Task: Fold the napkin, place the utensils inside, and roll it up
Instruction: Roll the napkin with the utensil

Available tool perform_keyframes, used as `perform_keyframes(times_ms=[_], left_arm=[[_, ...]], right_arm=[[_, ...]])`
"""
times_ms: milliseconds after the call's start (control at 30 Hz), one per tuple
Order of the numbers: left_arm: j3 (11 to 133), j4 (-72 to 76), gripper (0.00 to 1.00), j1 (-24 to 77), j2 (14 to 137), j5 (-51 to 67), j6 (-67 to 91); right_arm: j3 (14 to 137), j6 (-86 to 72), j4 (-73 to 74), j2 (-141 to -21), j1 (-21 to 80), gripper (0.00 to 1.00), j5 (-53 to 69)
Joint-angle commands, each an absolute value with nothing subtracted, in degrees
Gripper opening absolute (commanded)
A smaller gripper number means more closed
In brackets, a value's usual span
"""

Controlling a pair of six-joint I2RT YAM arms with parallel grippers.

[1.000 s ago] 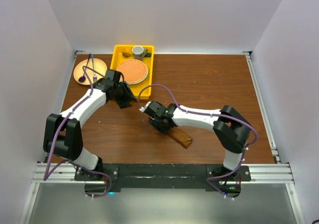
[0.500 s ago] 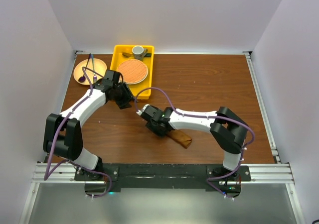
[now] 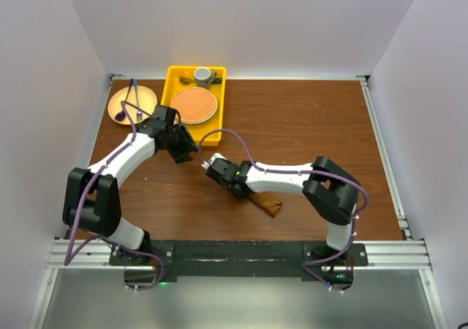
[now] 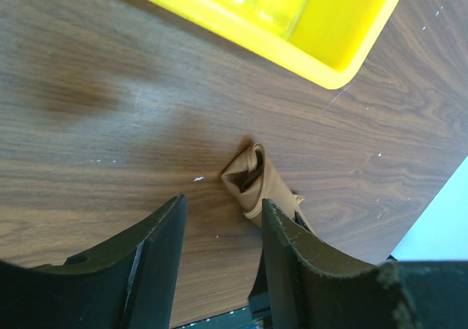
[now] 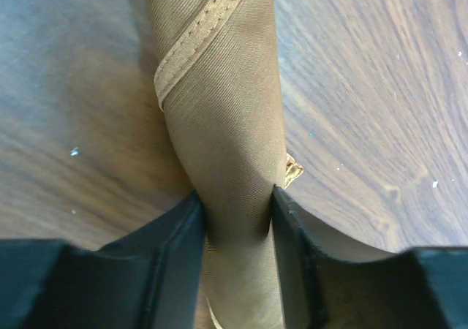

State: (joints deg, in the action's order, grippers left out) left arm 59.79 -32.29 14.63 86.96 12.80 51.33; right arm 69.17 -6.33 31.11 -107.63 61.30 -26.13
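Napkin (image 3: 268,203) roll's far end hidden under right arm (image 3: 284,180), yellow tray (image 4: 314,51) cropped by left wrist view's top edge

Overhead plus two wrist cameras.
Top looks down over whole table (image 3: 307,124); left wrist views napkin (image 4: 252,183) from nearby; right wrist sits close above it. All share napkin.

No writing, label, brand, number or sign can be read in any of the views. The rust-brown cloth napkin (image 5: 227,110), the yellow plastic tray (image 4: 322,58) and the dark wooden table (image 4: 110,139) show only plain, unmarked surfaces.
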Motion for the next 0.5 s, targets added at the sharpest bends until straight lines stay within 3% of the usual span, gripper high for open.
perform_keyframes(times_ms=[0, 67, 133, 300, 467], left_arm=[[59.2, -31.2, 0.50, 13.9, 84.0, 13.4, 50.2], [59.2, -31.4, 0.50, 13.6, 83.6, 13.4, 50.0], [59.3, -31.5, 0.50, 13.3, 83.3, 13.5, 49.4], [61.3, -32.0, 0.50, 13.0, 83.4, 14.1, 46.8], [61.6, -29.9, 0.50, 13.0, 83.5, 18.4, 45.2]], right_arm=[[67.9, -8.0, 30.4, -109.2, 60.6, 0.37, -28.3], [68.4, -7.9, 30.3, -108.6, 60.4, 0.30, -23.7], [69.8, -8.2, 31.3, -107.8, 59.7, 0.17, -19.9], [71.6, -11.1, 31.6, -106.1, 53.9, 0.10, 4.3], [67.7, -19.2, 22.2, -103.5, 44.8, 0.05, 29.2]])
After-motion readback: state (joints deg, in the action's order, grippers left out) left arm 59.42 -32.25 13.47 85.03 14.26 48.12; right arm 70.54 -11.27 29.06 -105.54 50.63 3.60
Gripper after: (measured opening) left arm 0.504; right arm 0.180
